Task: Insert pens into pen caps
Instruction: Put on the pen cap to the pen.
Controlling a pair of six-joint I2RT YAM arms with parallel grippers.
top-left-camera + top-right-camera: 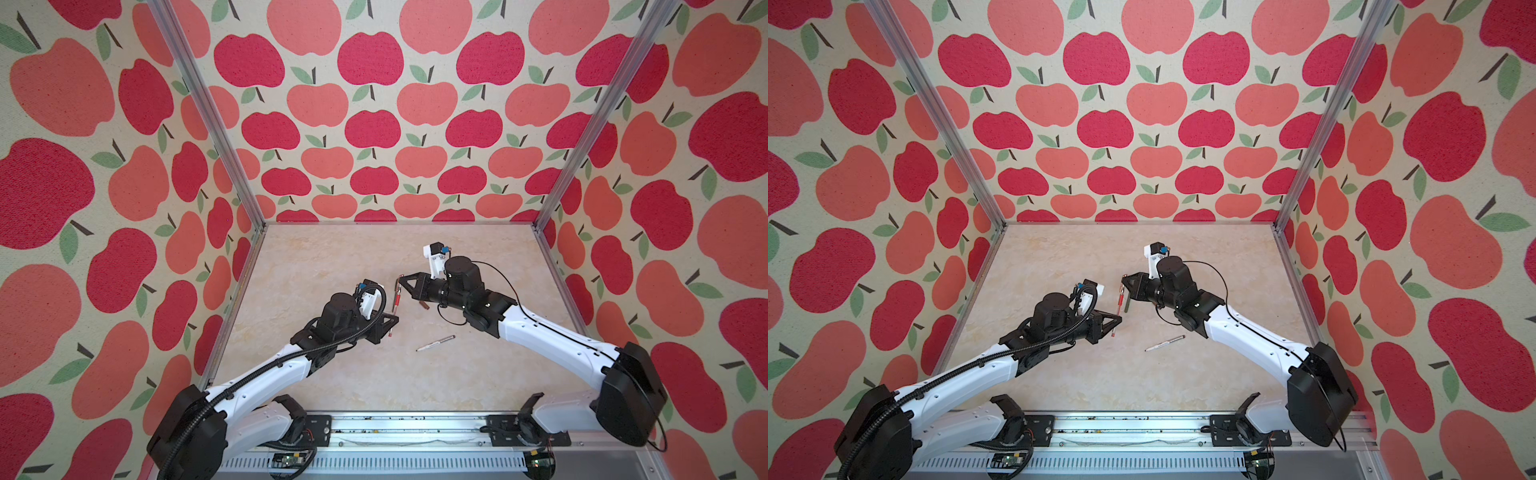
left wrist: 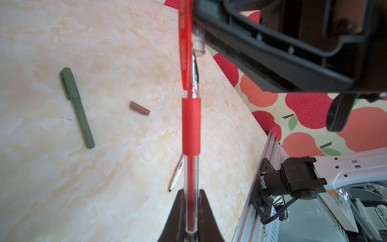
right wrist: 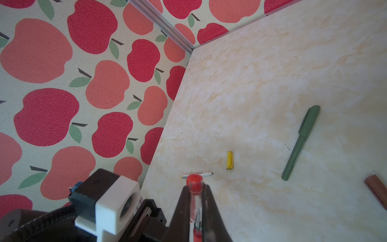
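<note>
Red pen (image 1: 395,301) hangs above mid-table, well away from the apple-print walls (image 1: 374,124) that close in three sides of the table (image 1: 332,257); the left gripper (image 1: 392,320) is clamped on its lower barrel, arm reaching in low from the front left. The right gripper (image 1: 402,279), its arm coming from the front right with the wrist turned sideways, pinches the red cap (image 1: 400,277) at the pen's far end. A white pen (image 1: 436,343) lies nearer the front, apart from both arms. In the other top view a green pen (image 1: 1126,303) shows just beside the right gripper. From the left wrist, the pen runs straight out between the closed fingers (image 2: 178,209), its tip at the cap's clear mouth; how far in I cannot tell. The capped green pen, a brown cap (image 2: 139,108) and the white pen lie on the table beneath, the edge rail (image 2: 245,222) off to one side. From the right wrist, the cap sits gripped end-on, with a yellow cap (image 3: 230,160) and a yellow-tipped pen (image 3: 206,174) beyond it.
</note>
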